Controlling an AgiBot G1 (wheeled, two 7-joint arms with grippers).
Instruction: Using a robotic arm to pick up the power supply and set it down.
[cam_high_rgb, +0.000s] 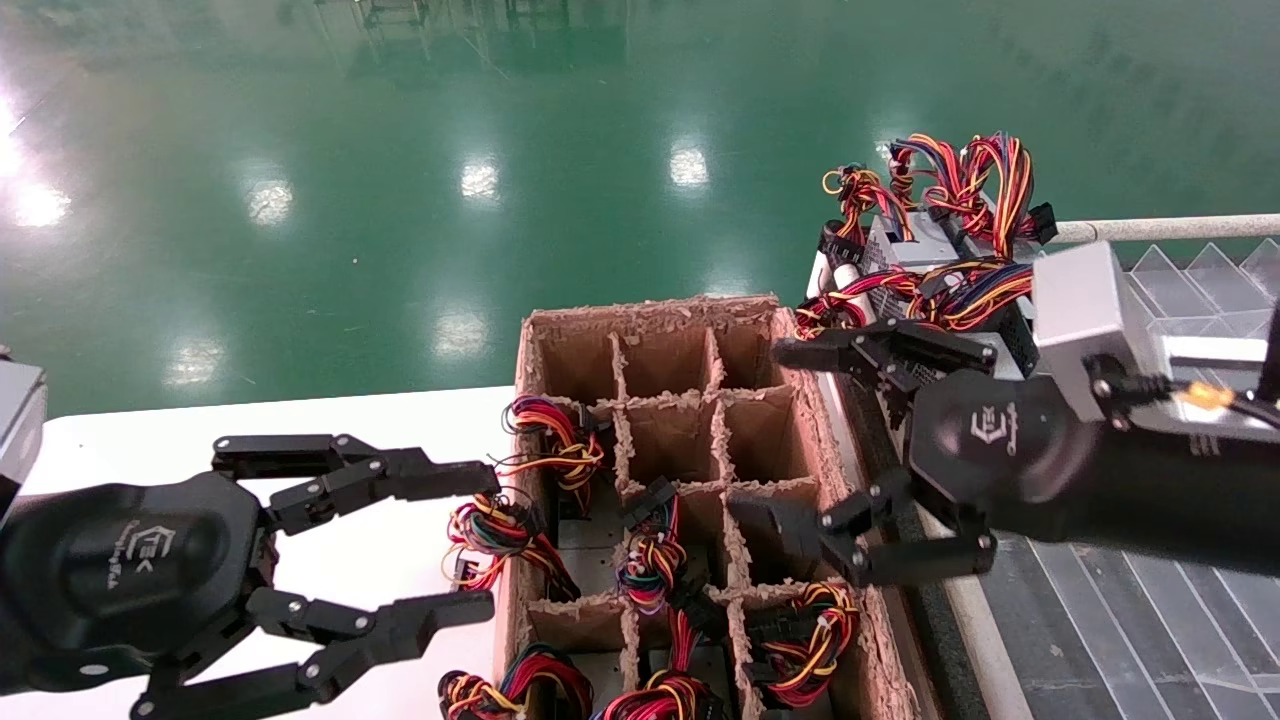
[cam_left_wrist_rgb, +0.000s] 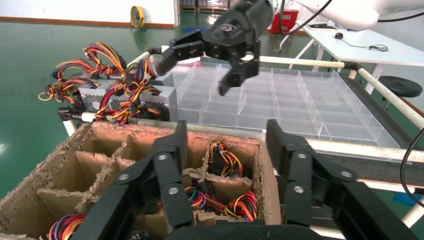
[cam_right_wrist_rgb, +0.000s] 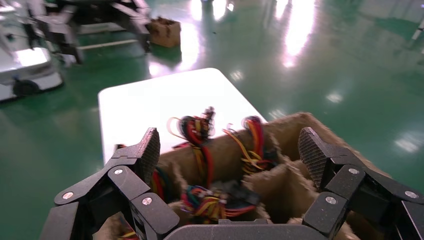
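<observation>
At least three grey power supplies with red-yellow-black wire bundles lie on the rack beyond the brown cardboard divider box; the left wrist view shows several of these units. More units sit in the box's compartments, their wire bundles sticking up. My right gripper hangs open over the box's right edge and holds nothing; its own view shows it above the compartments. My left gripper is open and empty over the white table, beside the box's left wall.
A white table lies left of the box. Right of it, a clear plastic divider tray sits on a rack with a white rail. Green floor lies beyond. Carts and a small box stand far off.
</observation>
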